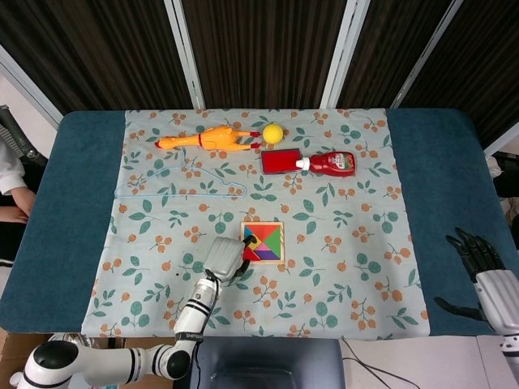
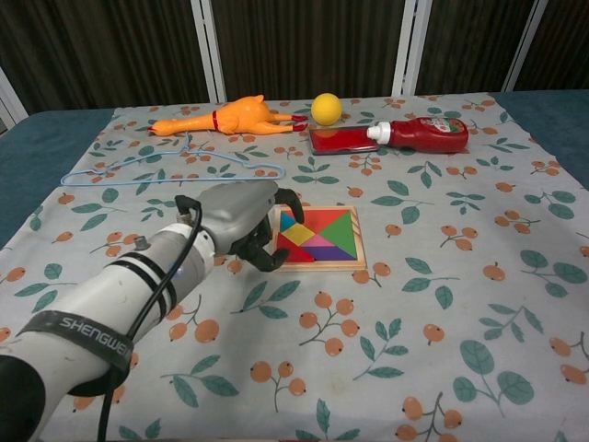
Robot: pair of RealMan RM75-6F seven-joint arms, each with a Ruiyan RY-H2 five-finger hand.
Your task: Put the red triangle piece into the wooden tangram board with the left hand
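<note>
The left hand hovers curled at the board's left edge, apparently empty — the red triangle lies in its near-left corner. A brushing finger could unseat it.

A pale grey tablecloth printed with green leaves and orange fruit covers the middle of the dark teal table. On it, the light wooden tangram board holds pieces in red, green, yellow, blue, purple and pink, with the red triangle piece at its near left. At the far side lie an orange rubber chicken, a yellow ball, a red ketchup bottle with a white cap and a thin light-blue wire hanger. The silver-grey left hand with black fingers joins a white forearm banded in black.
</note>
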